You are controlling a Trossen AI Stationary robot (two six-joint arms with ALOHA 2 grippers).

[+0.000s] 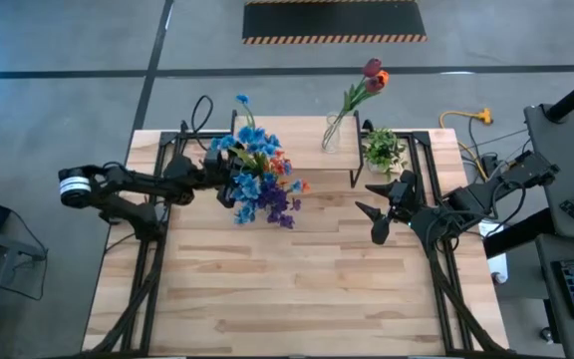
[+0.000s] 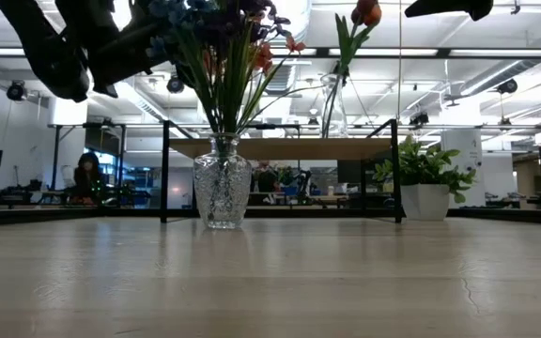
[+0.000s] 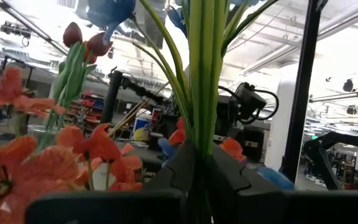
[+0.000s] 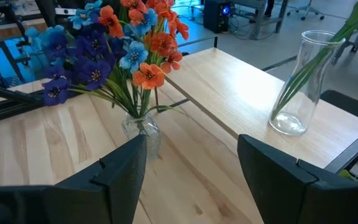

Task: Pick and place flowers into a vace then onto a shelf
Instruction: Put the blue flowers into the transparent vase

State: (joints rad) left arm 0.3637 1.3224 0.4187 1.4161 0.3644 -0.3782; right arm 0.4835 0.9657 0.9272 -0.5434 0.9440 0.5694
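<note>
On the desk, the shelf carries a clear vase of tulips. Before it, a cut-glass vase holds the flowers. The left gripper has its jaws pinched on their stems. The right gripper hovers nearby, jaws wide and empty.

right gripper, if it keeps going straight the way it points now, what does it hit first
Probably the bouquet in the cut-glass vase. The open right gripper points across the table at it, with only bare tabletop between. The clear vase on the shelf sits off to one side; depth is uncertain.
</note>
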